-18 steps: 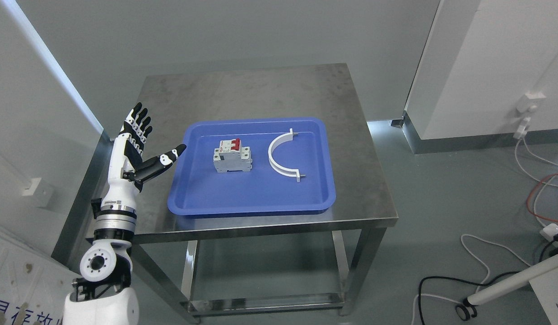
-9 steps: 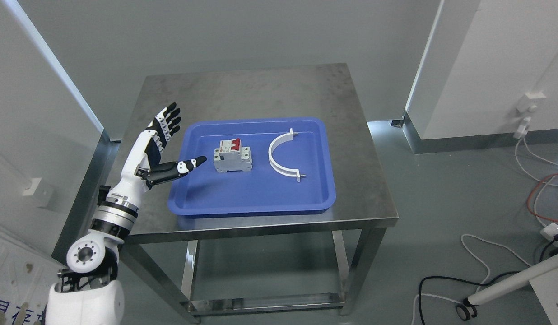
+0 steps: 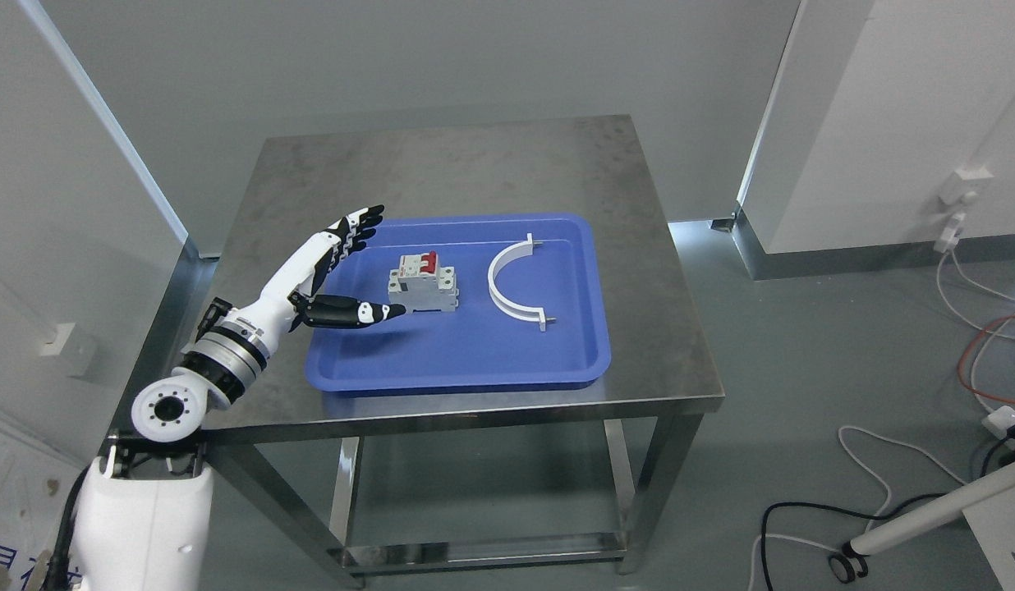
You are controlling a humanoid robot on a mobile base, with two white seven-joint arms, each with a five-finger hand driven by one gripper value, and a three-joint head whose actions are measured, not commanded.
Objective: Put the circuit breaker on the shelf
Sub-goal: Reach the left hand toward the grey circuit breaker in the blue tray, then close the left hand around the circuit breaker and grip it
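A grey circuit breaker [image 3: 423, 283] with red switches stands in a blue tray [image 3: 466, 361] on a steel table [image 3: 475, 164]. My left hand [image 3: 374, 267] is open over the tray's left part, just left of the breaker. Its thumb [image 3: 368, 312] points at the breaker's near left corner and its fingers [image 3: 355, 226] reach toward the far left side. It holds nothing. No shelf is in view. My right arm is out of view.
A white curved plastic piece [image 3: 512, 283] lies in the tray to the right of the breaker. White walls stand at left and right. Cables [image 3: 885, 484] and a wheeled stand [image 3: 852, 562] lie on the floor at lower right.
My left hand has swung right and forward from beside the table's left edge to over the tray, close beside the breaker. The breaker and tray have not moved.
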